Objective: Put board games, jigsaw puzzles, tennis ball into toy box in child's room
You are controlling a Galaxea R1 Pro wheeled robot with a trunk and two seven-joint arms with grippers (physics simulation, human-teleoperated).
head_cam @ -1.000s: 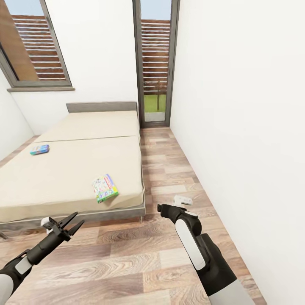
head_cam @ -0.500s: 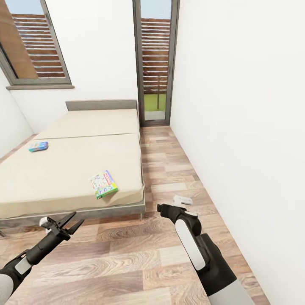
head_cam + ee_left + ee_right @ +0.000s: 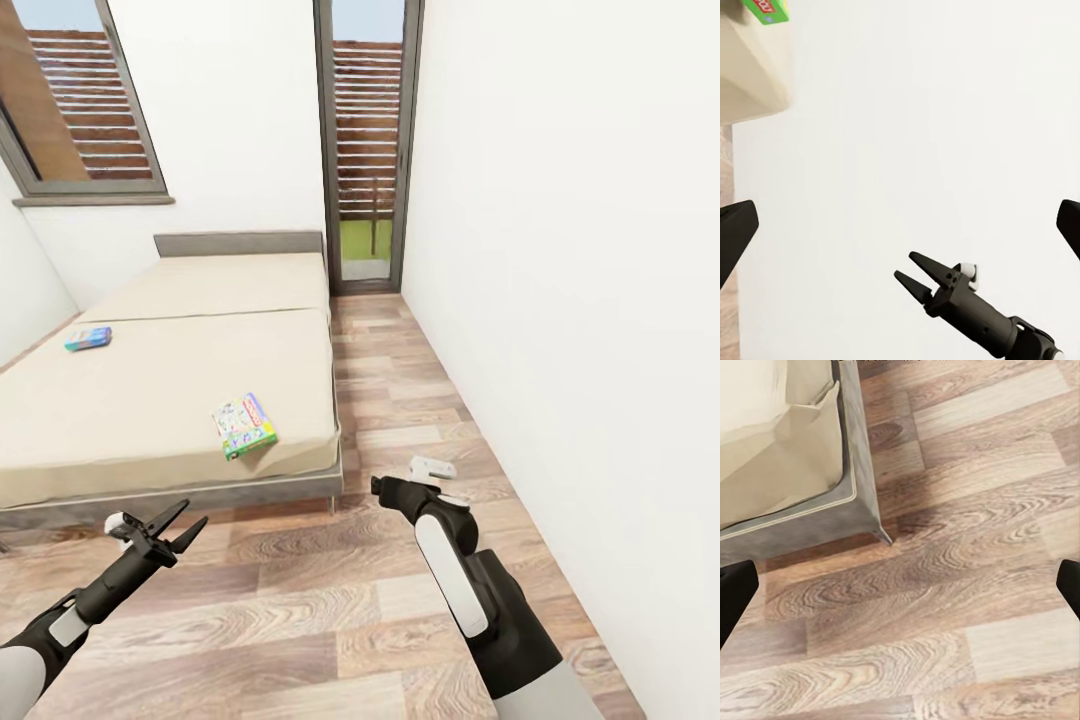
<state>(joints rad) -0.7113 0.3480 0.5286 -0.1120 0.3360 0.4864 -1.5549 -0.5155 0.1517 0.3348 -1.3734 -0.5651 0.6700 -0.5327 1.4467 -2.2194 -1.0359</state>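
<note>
Two board games lie on the beige bed (image 3: 180,380). A green and white one (image 3: 244,424) sits near the bed's near right corner, and its green edge (image 3: 766,9) shows in the left wrist view. A small blue one (image 3: 88,338) lies far to the left on the mattress. My left gripper (image 3: 196,512) hangs open and empty over the floor just in front of the bed frame. My right gripper (image 3: 378,489) is open and empty too, over the floor right of the bed corner, and it is seen as well in the left wrist view (image 3: 904,265).
A white wall (image 3: 560,250) runs close along my right side. The wooden floor (image 3: 390,380) forms a narrow aisle between bed and wall, leading to a glass door (image 3: 366,150). The grey bed frame corner and leg (image 3: 883,536) lie just ahead of the right gripper.
The whole picture has shifted a little, so the bed and games sit slightly higher and smaller. The left gripper has drifted slightly to the right. The right arm holds its pose.
</note>
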